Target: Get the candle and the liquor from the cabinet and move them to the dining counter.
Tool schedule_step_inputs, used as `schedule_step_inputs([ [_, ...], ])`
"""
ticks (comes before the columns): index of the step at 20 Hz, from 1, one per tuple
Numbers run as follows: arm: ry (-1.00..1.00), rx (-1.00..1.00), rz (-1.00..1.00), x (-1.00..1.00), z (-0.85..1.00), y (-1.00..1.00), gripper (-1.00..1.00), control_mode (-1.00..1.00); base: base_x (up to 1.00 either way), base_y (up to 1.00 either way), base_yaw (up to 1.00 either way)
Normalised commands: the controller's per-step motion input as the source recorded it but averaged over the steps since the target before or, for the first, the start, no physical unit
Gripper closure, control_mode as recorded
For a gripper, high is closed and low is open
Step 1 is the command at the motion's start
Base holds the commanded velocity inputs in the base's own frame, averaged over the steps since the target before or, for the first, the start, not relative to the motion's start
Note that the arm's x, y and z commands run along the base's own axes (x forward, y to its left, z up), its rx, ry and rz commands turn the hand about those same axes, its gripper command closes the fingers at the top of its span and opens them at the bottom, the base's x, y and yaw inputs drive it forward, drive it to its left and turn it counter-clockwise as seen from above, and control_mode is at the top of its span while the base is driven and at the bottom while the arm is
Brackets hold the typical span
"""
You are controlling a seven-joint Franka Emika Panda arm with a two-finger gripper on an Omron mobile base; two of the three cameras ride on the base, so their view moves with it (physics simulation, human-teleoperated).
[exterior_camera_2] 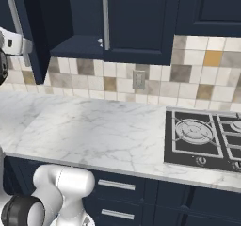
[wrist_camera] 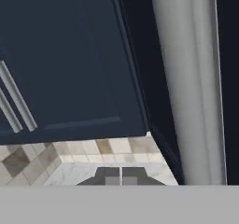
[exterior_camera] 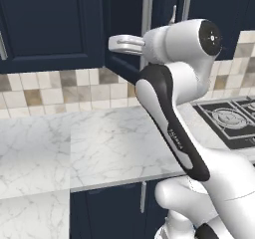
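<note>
The cabinet [exterior_camera_2: 136, 18] hangs above the tile-backed worktop [exterior_camera_2: 94, 131], its left door [exterior_camera_2: 40, 55] swung partly open. The gripper [wrist_camera: 120, 176], clenched with nothing between its tips, sits raised just beside that door's silver handle [wrist_camera: 191, 83]; a stove [exterior_camera_2: 207, 135] lies far right

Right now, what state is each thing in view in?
Dark navy wall cabinet door with silver bar handle: swung partly open.
Neighbouring navy cabinet door: closed.
Two-finger gripper: shut, holding nothing, beside the open door's handle.
Black gas hob: burners unlit.
</note>
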Motion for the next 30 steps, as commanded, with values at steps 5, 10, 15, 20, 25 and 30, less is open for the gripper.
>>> schedule_step_inputs([
  [5, 0.0, 0.0, -0.06, -0.02, -0.17, 0.33, -1.0, -1.0, 0.0, 0.0, 0.0],
  [10, 0.0, 0.05, -0.04, -0.22, -0.08, -0.01, -1.0, -1.0, 0.0, 0.0, 0.0],
  [15, -0.01, 0.17, 0.0, -0.62, 0.04, -0.07, -1.0, -1.0, 0.0, 0.0, 0.0],
  [20, -0.01, 0.15, -0.01, -0.46, 0.11, -0.11, -1.0, -1.0, 0.0, 0.0, 0.0],
  [25, 0.0, 0.02, -0.06, -0.11, 0.07, -0.49, -1.0, -1.0, 0.0, 0.0, 0.0],
  [30, 0.0, 0.08, 0.0, -0.25, 0.21, -0.45, -1.0, -1.0, 0.0, 0.0, 0.0],
])
